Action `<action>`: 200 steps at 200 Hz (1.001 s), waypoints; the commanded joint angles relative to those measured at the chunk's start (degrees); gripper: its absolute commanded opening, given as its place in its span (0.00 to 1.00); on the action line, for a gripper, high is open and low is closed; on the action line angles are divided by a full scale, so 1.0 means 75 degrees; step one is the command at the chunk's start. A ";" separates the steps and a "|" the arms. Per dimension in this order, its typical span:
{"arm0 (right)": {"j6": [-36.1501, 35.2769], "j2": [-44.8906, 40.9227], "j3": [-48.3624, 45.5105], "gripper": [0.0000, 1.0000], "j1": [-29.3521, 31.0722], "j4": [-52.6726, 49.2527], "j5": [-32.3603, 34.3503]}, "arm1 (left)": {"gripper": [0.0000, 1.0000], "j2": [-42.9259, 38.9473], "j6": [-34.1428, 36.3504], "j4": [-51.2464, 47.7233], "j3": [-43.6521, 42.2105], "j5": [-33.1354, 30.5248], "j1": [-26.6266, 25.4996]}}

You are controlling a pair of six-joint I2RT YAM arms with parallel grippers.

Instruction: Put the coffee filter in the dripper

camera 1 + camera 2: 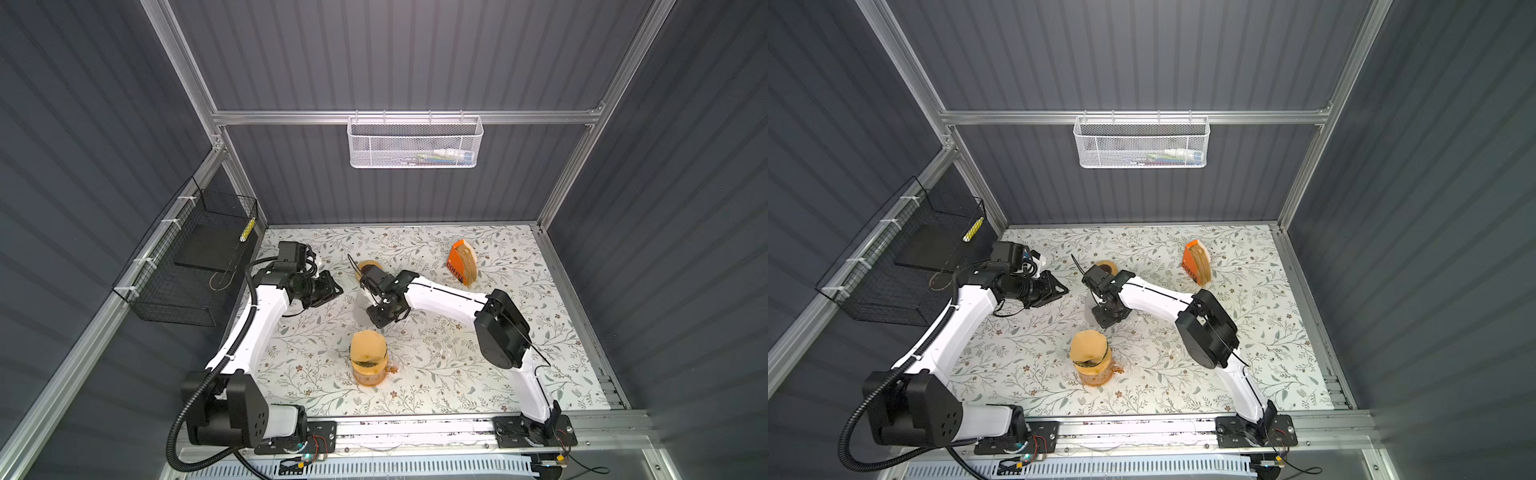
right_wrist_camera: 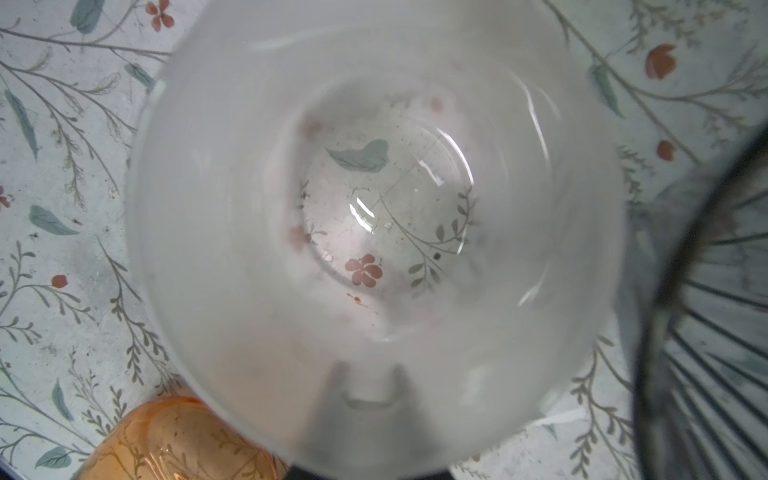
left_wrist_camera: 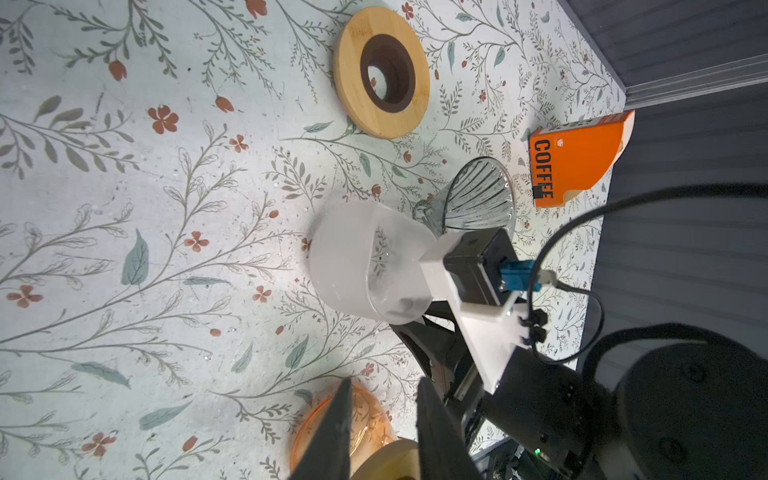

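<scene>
Brown coffee filters (image 1: 471,262) stand stacked in an orange box (image 3: 577,158) at the back right of the floral table. The clear ribbed glass dripper (image 3: 478,195) stands upright behind a frosted glass vessel (image 1: 359,305) at the table's middle. My right gripper (image 2: 370,386) hangs over that vessel. Its fingers show blurred through the frosted wall, on either side of a small loop, and contact cannot be made out. My left gripper (image 3: 384,386) hovers left of the vessel with its jaws apart and nothing between them.
A wooden ring (image 3: 353,95) lies behind the frosted vessel. An amber glass mug (image 1: 368,374) with a tan cover stands toward the front. A black wire basket (image 1: 187,266) hangs on the left wall, a white mesh basket (image 1: 413,143) on the back wall.
</scene>
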 commanded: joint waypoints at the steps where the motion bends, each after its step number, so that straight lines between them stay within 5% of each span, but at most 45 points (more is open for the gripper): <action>1: -0.0026 -0.0240 0.0092 0.02 0.0010 0.0033 0.0061 | 0.28 -0.0266 0.0141 -0.0002 -0.0084 0.0148 0.0059; 200: -0.0237 -0.1587 0.0421 0.00 0.0001 -0.0035 0.0496 | 0.27 -0.0661 0.0235 -0.0146 0.0283 -0.0013 0.0055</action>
